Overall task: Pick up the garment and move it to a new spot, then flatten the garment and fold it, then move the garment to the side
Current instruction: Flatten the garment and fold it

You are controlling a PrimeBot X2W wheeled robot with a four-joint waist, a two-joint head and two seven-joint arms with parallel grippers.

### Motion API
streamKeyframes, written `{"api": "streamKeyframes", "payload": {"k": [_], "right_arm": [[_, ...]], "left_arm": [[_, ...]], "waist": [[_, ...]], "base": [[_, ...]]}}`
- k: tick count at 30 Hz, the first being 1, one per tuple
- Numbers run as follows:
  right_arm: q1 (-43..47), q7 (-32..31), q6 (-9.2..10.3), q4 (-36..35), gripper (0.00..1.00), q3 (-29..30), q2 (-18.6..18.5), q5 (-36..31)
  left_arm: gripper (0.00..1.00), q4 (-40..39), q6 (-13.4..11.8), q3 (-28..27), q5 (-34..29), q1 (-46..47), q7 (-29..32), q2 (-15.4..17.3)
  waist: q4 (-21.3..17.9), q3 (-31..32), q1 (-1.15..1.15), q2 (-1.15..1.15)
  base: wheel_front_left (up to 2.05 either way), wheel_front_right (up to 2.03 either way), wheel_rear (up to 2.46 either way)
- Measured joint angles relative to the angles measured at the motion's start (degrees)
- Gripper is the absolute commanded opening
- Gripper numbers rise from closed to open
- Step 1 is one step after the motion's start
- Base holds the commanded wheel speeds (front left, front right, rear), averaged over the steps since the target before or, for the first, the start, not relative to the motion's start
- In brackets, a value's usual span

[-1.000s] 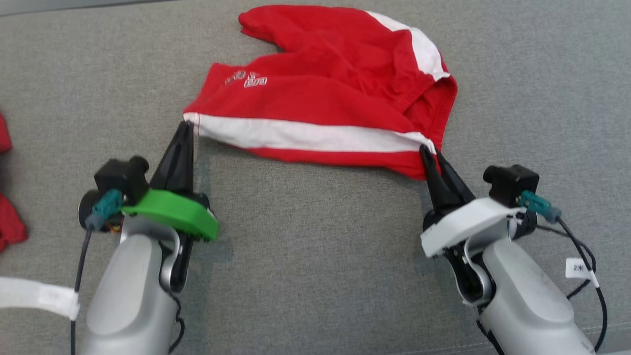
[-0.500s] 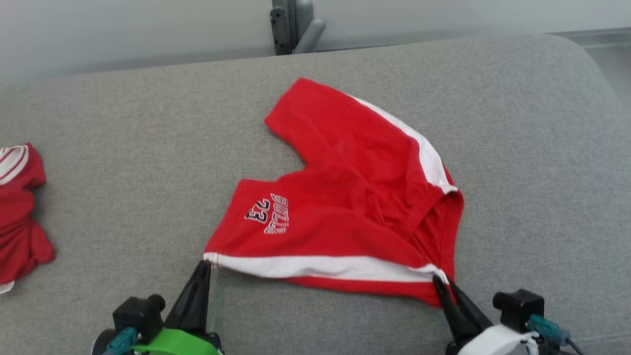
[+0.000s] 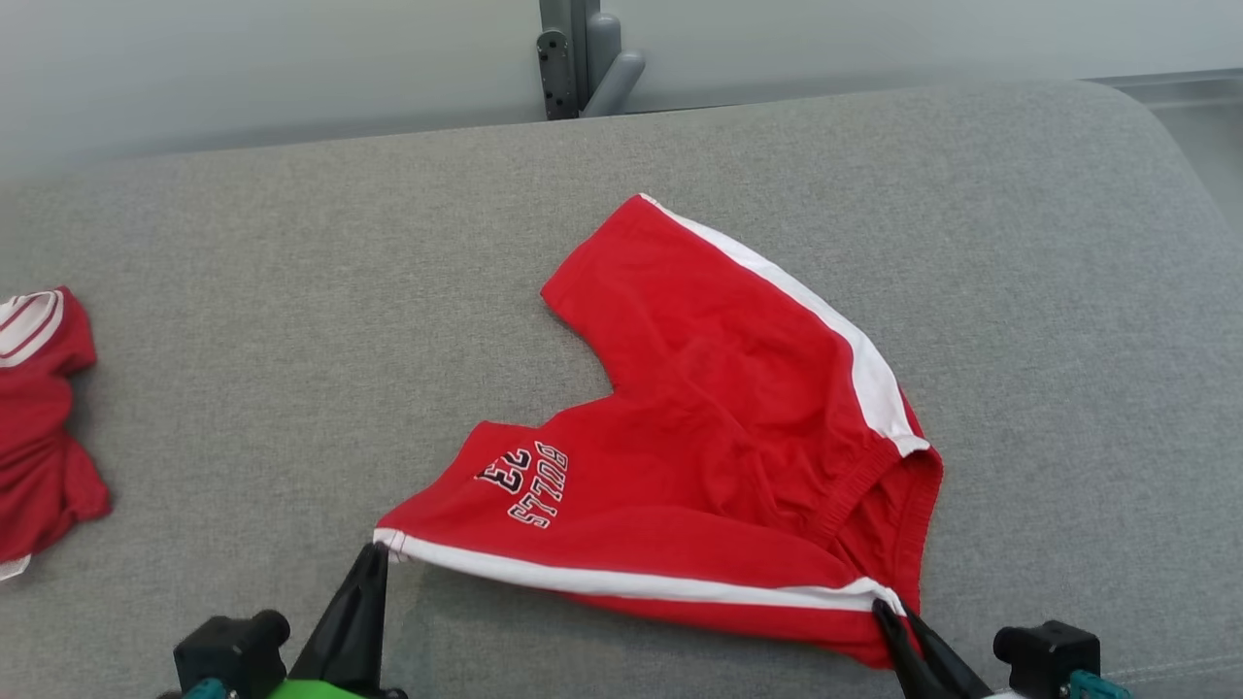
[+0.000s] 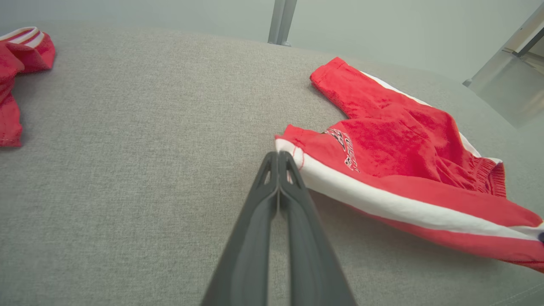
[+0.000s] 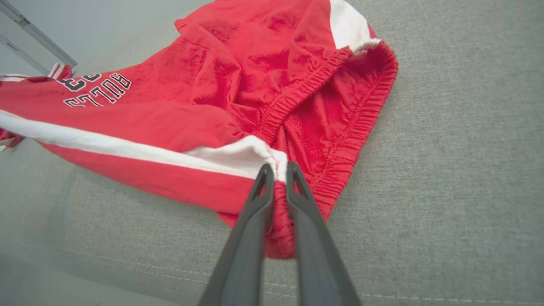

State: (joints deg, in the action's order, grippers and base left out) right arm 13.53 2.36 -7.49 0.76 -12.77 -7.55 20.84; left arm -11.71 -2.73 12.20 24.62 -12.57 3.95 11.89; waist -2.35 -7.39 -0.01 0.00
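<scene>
Shorts (image 3: 719, 427), red with white side stripes, lie spread on the grey cushion (image 3: 291, 340), toward its front edge. Left gripper (image 3: 374, 558) has its fingers pressed together, pinching the leg hem corner. Right gripper (image 3: 886, 612) pinches the waistband at the stripe's other end. Second red garment (image 3: 39, 427) sits crumpled at the cushion's left edge.

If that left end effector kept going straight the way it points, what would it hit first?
The red shorts: the left end effector is pinching their white-striped hem corner; beyond that, probably grey cushion.
</scene>
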Motion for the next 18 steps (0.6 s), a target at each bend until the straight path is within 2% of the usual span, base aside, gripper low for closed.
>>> {"api": "streamKeyframes", "payload": {"k": [6,10,14,18], "right_arm": [[-6.7,-1.6,0.00,-0.5,0.00,0.7,1.9,0.2],[-13.0,-2.0,0.00,0.6,0.00,2.3,2.9,0.8],[-18.5,-1.0,0.00,3.1,0.00,5.6,3.8,1.8],[-22.8,0.4,0.00,7.0,0.00,6.8,4.5,3.5]], "left_arm": [[0.00,-0.4,1.1,-0.1,-1.6,7.4,-0.2,1.5],[0.00,1.3,2.9,0.9,-3.0,18.0,0.0,1.5],[0.00,6.8,5.1,2.0,-3.4,30.0,0.1,0.5],[0.00,16.5,6.9,3.6,-3.6,41.5,0.7,-0.5]], "waist": [[-1.6,-1.8,0.00,0.00],[-2.7,-4.2,0.00,0.00],[-3.6,-6.9,0.00,0.00],[-4.8,-9.7,0.00,0.00]], "base": [[0.00,0.00,0.00],[0.00,0.00,0.00],[0.00,0.00,0.00],[0.00,0.00,0.00]]}}
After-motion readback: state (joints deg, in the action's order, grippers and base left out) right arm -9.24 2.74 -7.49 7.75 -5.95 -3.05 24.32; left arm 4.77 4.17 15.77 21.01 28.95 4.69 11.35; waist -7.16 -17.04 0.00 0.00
